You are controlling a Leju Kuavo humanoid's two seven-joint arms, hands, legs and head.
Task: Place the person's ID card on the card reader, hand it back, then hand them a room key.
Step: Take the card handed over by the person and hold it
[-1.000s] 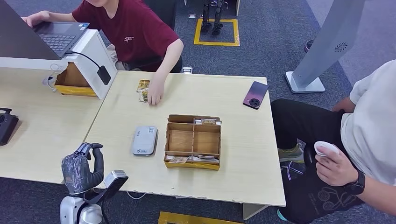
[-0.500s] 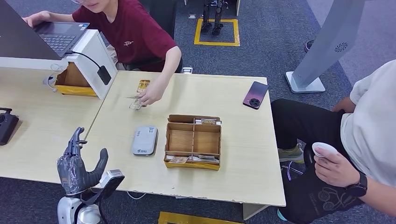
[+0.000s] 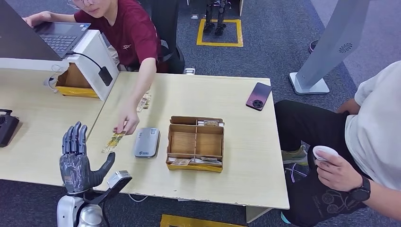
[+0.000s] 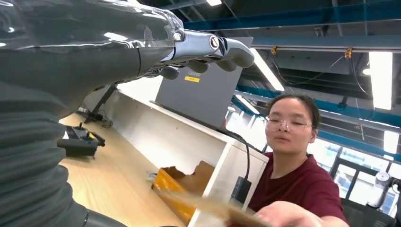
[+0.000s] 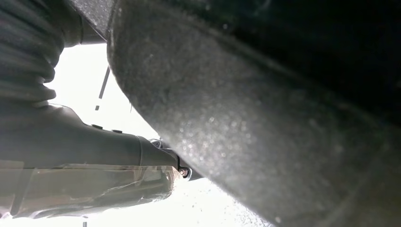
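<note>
1. The desk [image 3: 236, 94] is the biggest thing here. It is pale wood, and a second desk joins it on the side away from the card reader's box neighbour.
2. The person in the red shirt [image 3: 135, 33] leans much further over the desk than a second ago. Their hand [image 3: 126, 124] has come from the far edge to a spot just beside the card reader.
3. The wooden box [image 3: 195, 144] with compartments stands just beside the card reader, on the side away from the robot's left hand. I judge that the room keys are in it, but the cards are too small to tell.
4. The left hand [image 3: 78, 163] is near the card reader, at the desk's near edge. A second ago its fingers [image 3: 73, 139] were curled; now they are spread and upright, with the thumb apart, and they hold nothing. The right hand [image 5: 94, 184] is seen very close in the right wrist view, and I cannot tell the state of its fingers.
5. The card reader [image 3: 146, 142] is a small grey device lying flat on the desk.
6. The ID card [image 3: 113, 141] is pinched in the person's hand, between the card reader and the left hand, low over the desk. I judge that the handover is about to happen: the robot should next take the card.
</note>
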